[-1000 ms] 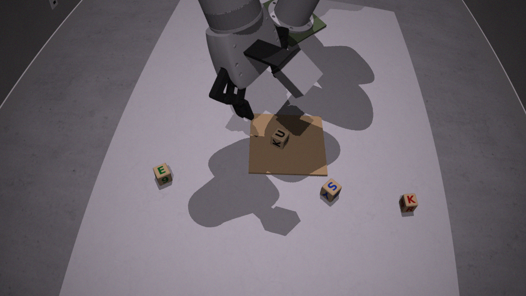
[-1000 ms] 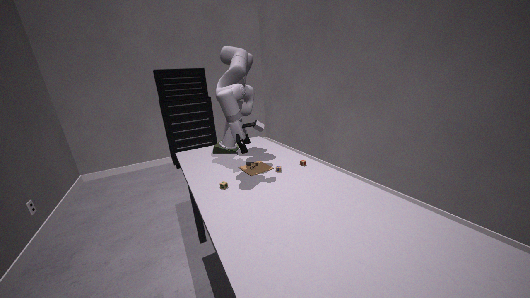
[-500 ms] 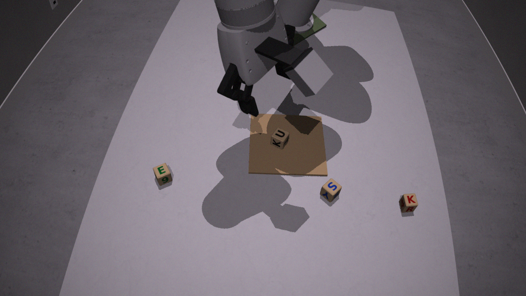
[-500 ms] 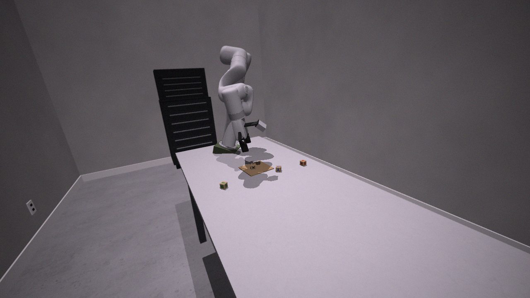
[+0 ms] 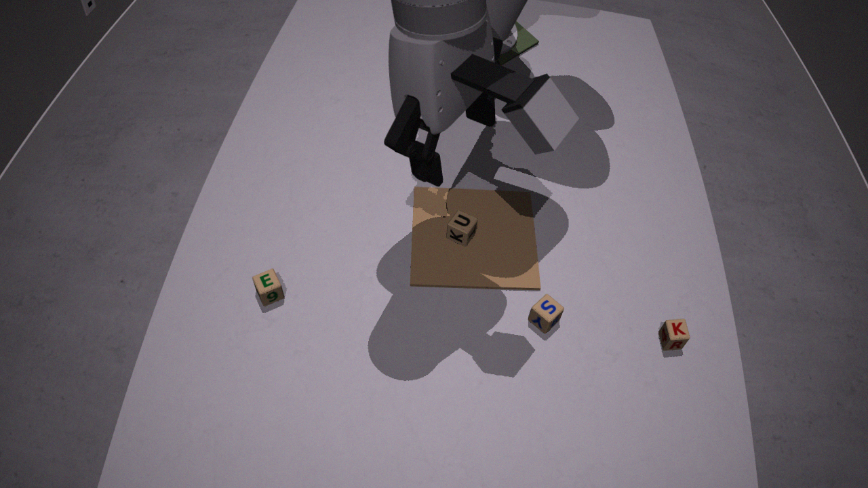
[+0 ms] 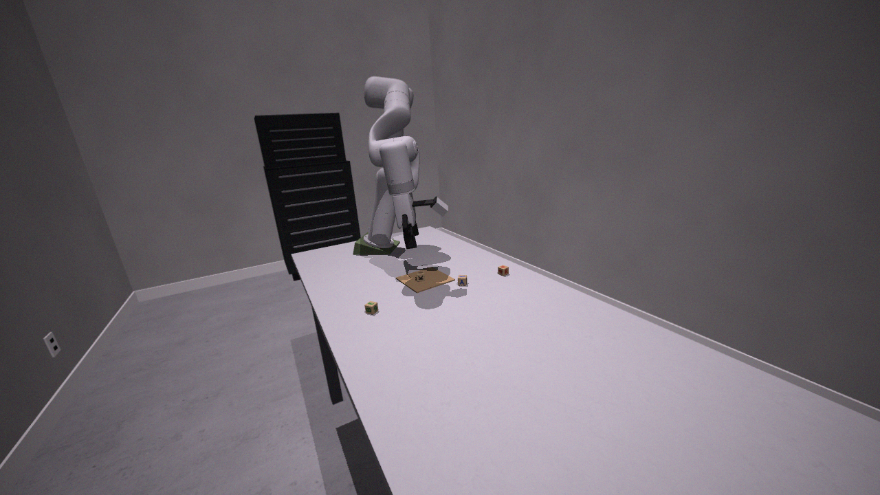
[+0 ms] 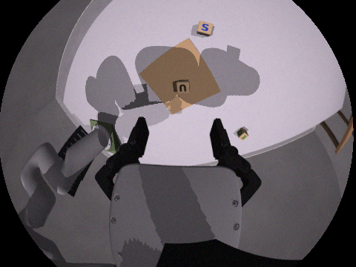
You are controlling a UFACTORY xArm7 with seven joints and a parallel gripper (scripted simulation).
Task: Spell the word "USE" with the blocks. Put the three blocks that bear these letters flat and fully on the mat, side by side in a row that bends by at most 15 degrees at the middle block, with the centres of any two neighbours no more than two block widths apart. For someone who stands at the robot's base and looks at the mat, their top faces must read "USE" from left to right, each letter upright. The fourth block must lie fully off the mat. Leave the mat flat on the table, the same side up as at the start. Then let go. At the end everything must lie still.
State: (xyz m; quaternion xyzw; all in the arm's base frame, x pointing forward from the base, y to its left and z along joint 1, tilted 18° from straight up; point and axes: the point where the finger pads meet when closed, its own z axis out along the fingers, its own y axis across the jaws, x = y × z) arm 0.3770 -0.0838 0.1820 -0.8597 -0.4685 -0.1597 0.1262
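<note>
A tan square mat (image 5: 474, 239) lies on the white table. The U block (image 5: 462, 227) sits on the mat, nearer its far left part; it also shows in the wrist view (image 7: 182, 87). The S block (image 5: 546, 312) lies off the mat just past its near right corner. The E block (image 5: 268, 285) lies off the mat to the left. The K block (image 5: 674, 333) lies far right. My gripper (image 5: 451, 142) is open and empty, raised above the table just behind the mat's far edge; in the wrist view its fingers stand wide apart.
The robot's green base (image 6: 375, 247) stands at the table's far end. A black slatted cabinet (image 6: 307, 184) stands behind the table. The table's left edge runs near the E block (image 6: 370, 307).
</note>
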